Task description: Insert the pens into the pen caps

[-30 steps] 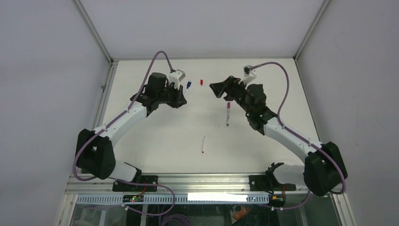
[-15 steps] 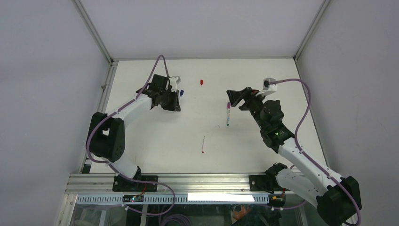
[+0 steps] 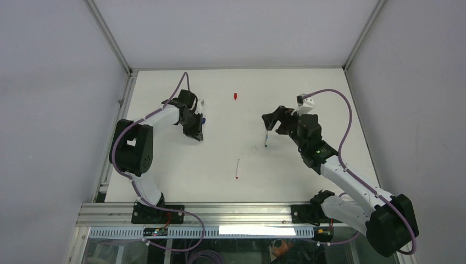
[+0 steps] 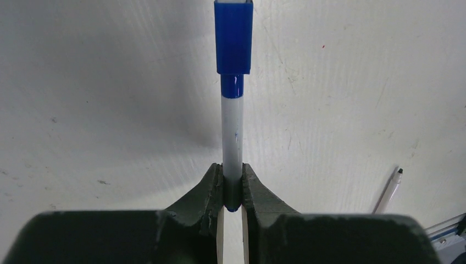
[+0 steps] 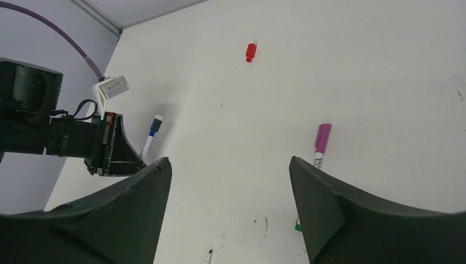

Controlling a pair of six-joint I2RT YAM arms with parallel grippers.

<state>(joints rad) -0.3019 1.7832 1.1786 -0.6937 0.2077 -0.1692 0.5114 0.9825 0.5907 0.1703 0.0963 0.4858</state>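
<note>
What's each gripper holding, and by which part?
Left gripper pinches the blue pen by its tail end, opposite the cap. Right gripper is open, holding nothing.

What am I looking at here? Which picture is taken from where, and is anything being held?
Two robot arms stand at the near edge of a white table. The wide picture looks down from above; the other two come from a small camera on each wrist. The left gripper is shut on a pen wearing a blue cap. The right gripper is open and holds nothing; a purple-capped pen lies on the table close by. A red cap and a third pen lie loose farther off.
</note>
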